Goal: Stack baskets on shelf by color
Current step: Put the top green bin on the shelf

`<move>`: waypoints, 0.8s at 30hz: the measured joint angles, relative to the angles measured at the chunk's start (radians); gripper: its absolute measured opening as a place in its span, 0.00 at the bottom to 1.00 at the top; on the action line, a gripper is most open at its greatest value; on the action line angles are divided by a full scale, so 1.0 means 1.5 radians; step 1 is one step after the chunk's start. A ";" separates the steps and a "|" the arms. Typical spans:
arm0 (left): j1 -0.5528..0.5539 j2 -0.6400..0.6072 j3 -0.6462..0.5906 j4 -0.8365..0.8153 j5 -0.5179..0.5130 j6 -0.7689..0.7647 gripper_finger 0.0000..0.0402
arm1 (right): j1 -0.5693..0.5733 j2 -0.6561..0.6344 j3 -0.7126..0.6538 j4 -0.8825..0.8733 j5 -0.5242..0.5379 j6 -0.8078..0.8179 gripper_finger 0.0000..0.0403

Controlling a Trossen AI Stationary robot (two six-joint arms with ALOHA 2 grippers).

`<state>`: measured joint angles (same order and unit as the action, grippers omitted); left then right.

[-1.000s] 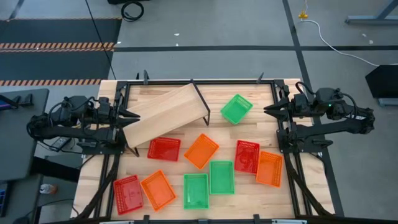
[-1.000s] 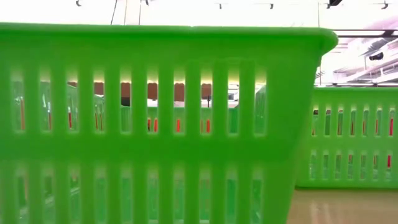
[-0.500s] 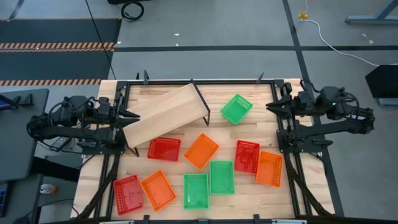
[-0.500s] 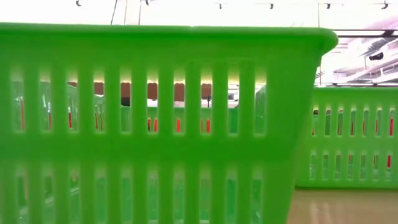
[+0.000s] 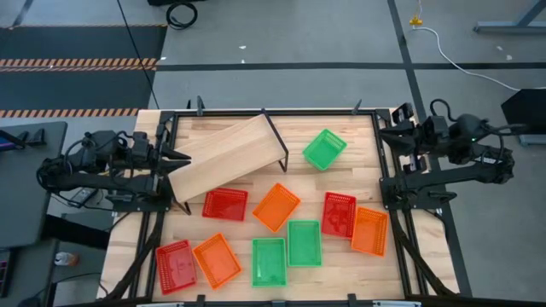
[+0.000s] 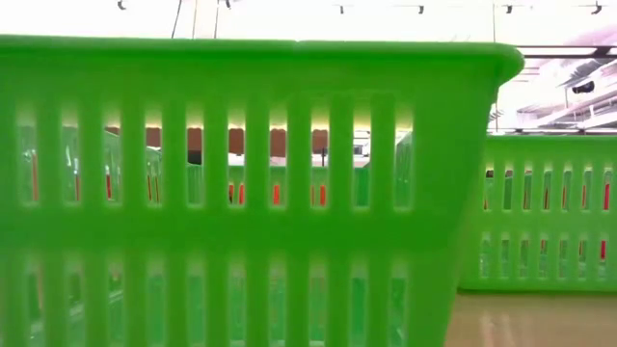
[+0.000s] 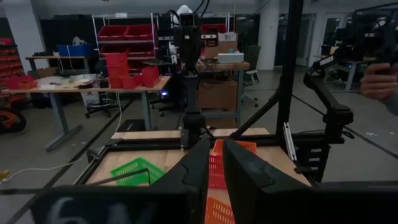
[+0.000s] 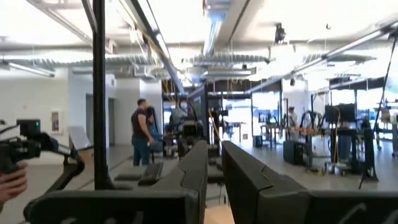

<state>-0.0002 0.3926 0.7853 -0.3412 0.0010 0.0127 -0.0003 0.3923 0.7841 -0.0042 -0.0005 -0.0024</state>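
Note:
The high view shows nine baskets lying flat on the slatted table. One green basket (image 5: 324, 148) sits toward the far side, and two green ones (image 5: 304, 242) (image 5: 268, 261) sit near the front. The red baskets (image 5: 225, 204) (image 5: 339, 213) (image 5: 176, 266) and the orange ones (image 5: 275, 206) (image 5: 368, 231) (image 5: 216, 260) are spread between them. The shelf (image 5: 229, 158) stands askew at the far left with nothing on it. My left gripper (image 5: 181, 158) hovers shut at the shelf's left end. My right gripper (image 5: 386, 136) is shut at the table's right edge, pointing out over the room.
The black frame rails (image 5: 273, 111) run along the table's far edge and both sides. In the low view, a green basket wall (image 6: 241, 193) fills the picture and hides both arms. A person's hand (image 7: 379, 81) shows beyond the table's front side, and people stand in the room behind.
My right gripper has drawn back toward the table's right and far edges and has tipped upward. The baskets and the shelf have stayed where they were.

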 joint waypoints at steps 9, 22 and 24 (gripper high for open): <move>0.000 0.000 -0.034 0.057 0.001 -0.051 0.14 | 0.000 -0.003 0.000 0.009 -0.006 0.099 0.14; 0.002 0.075 -0.278 0.640 -0.068 -0.049 0.14 | -0.016 0.127 -0.022 -0.278 0.180 0.127 0.14; 0.003 0.075 -0.277 0.637 -0.068 -0.048 0.14 | -0.021 0.148 -0.022 -0.278 0.182 0.124 0.14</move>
<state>0.0036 0.5053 0.3704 0.6138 -0.1010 -0.0593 -0.0312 0.6145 0.7517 -0.4204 0.2725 0.1837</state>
